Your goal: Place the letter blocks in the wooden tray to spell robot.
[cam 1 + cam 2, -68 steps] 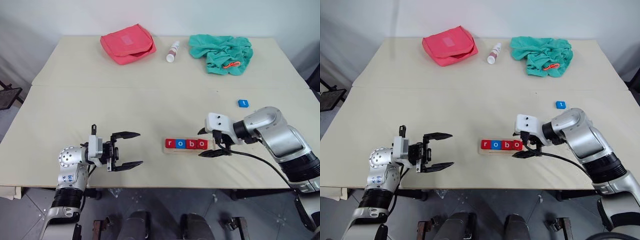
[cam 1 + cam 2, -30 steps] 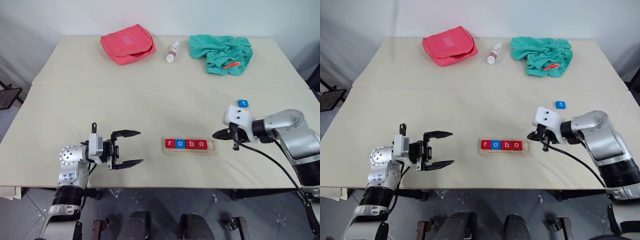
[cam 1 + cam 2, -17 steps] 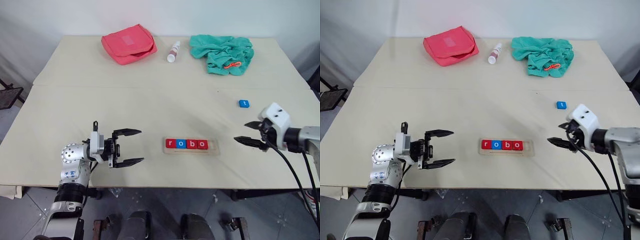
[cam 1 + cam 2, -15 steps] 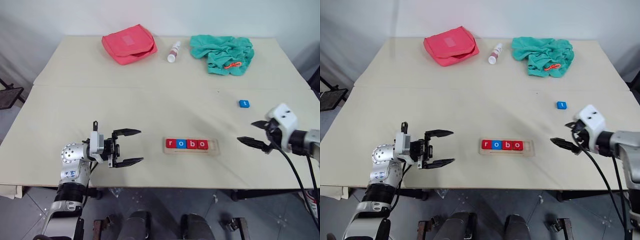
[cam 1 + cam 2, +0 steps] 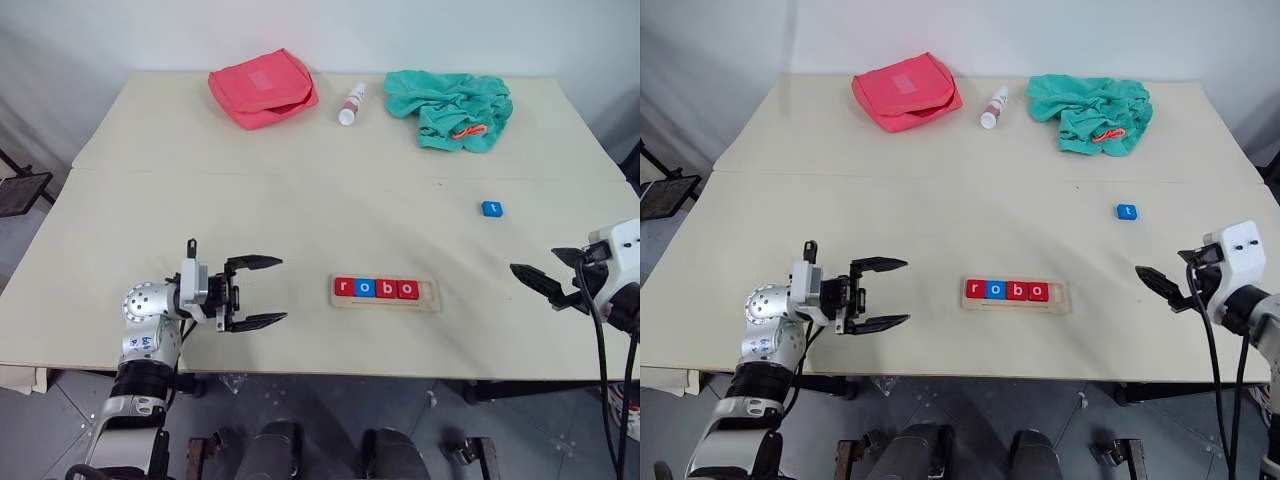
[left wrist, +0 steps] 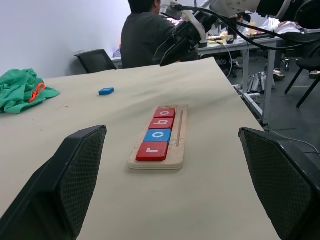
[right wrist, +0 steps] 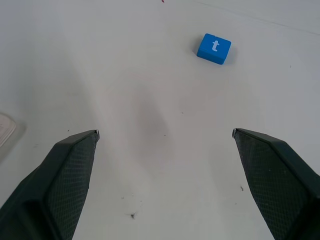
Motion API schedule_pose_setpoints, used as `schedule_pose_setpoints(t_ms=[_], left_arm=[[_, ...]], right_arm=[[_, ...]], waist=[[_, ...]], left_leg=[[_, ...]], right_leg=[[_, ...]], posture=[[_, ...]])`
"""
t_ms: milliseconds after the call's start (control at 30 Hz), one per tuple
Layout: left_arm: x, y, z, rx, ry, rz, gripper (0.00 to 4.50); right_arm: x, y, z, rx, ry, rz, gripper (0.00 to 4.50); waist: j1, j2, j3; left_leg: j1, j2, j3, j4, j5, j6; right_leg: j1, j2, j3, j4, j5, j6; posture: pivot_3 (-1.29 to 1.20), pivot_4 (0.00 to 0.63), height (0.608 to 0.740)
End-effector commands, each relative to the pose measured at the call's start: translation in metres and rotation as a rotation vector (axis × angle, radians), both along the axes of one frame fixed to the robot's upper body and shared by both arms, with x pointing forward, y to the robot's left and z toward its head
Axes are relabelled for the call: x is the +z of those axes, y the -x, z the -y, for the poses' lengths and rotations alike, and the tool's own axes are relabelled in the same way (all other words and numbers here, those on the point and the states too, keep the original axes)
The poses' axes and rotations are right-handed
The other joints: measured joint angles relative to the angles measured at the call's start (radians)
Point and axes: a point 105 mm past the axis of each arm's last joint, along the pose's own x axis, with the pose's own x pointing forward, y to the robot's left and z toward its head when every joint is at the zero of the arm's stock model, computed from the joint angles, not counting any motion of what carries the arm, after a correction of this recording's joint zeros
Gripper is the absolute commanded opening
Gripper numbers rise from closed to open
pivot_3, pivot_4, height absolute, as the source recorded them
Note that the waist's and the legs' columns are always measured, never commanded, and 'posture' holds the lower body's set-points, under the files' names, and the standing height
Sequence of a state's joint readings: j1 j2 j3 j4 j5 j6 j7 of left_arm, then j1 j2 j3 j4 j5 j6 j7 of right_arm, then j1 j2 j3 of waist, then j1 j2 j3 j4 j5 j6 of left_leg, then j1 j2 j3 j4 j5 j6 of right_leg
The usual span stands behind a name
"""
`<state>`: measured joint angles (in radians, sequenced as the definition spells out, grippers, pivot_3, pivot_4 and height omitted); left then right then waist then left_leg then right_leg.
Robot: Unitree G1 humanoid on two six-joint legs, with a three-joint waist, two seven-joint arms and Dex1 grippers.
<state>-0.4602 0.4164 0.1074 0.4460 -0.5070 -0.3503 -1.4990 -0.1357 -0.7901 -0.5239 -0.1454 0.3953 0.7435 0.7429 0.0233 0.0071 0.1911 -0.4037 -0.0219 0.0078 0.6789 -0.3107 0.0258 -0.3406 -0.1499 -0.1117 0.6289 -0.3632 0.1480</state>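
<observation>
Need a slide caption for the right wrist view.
Open right gripper hovers over the table, blue t block lying loose ahead.

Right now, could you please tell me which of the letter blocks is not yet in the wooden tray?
The blue t block: it lies alone on the table, while r, o, b and o sit side by side in the wooden tray.

A shared lab or office workroom: beyond the beige bench (image 6: 210, 165), a seated person (image 6: 145, 32) works at a cluttered desk (image 6: 240, 42), black office chairs (image 6: 95, 60) stand against a plain white wall (image 6: 55, 30), and the floor is grey.
</observation>
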Motion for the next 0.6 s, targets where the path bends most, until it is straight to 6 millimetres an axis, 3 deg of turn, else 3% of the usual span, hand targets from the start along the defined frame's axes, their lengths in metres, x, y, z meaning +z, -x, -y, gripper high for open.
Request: schedule_pose_setpoints(t_ms=[33, 200, 400, 600], left_arm=[[0.006, 0.001, -0.003, -0.005, -0.004, 0.025, 4.50], [0.006, 0.002, -0.004, -0.006, -0.005, 0.026, 4.50], [0.006, 0.006, -0.003, -0.005, -0.001, 0.028, 4.50], [0.005, 0.011, -0.004, 0.008, 0.002, 0.032, 4.50]], right_arm=[[0.012, 0.001, 0.003, -0.020, 0.002, 0.057, 4.48], [0.013, -0.011, 0.006, -0.071, -0.009, 0.076, 4.48], [0.017, -0.066, 0.003, -0.108, -0.060, 0.132, 4.48], [0.019, -0.094, 0.002, -0.112, -0.078, 0.153, 4.48]], waist=[[0.000, 0.000, 0.000], [-0.001, 0.000, 0.000], [-0.023, 0.000, 0.000], [-0.024, 0.000, 0.000]], left_leg=[[0.000, 0.000, 0.000, 0.000, 0.000, 0.000], [0.000, 0.000, 0.000, 0.000, 0.000, 0.000], [0.001, 0.001, 0.001, 0.000, 0.000, 0.000], [0.000, 0.000, -0.001, -0.003, 0.000, 0.000]], right_leg=[[0.000, 0.000, 0.000, 0.000, 0.000, 0.000], [0.000, 0.000, 0.000, 0.000, 0.000, 0.000], [-0.001, 0.000, 0.001, 0.000, 0.000, 0.000], [-0.001, 0.000, -0.001, 0.000, 0.000, 0.000]], posture=[[0.00, 0.150, 0.740], [0.00, 0.150, 0.740], [0.00, 0.150, 0.740], [0.00, 0.150, 0.740]])
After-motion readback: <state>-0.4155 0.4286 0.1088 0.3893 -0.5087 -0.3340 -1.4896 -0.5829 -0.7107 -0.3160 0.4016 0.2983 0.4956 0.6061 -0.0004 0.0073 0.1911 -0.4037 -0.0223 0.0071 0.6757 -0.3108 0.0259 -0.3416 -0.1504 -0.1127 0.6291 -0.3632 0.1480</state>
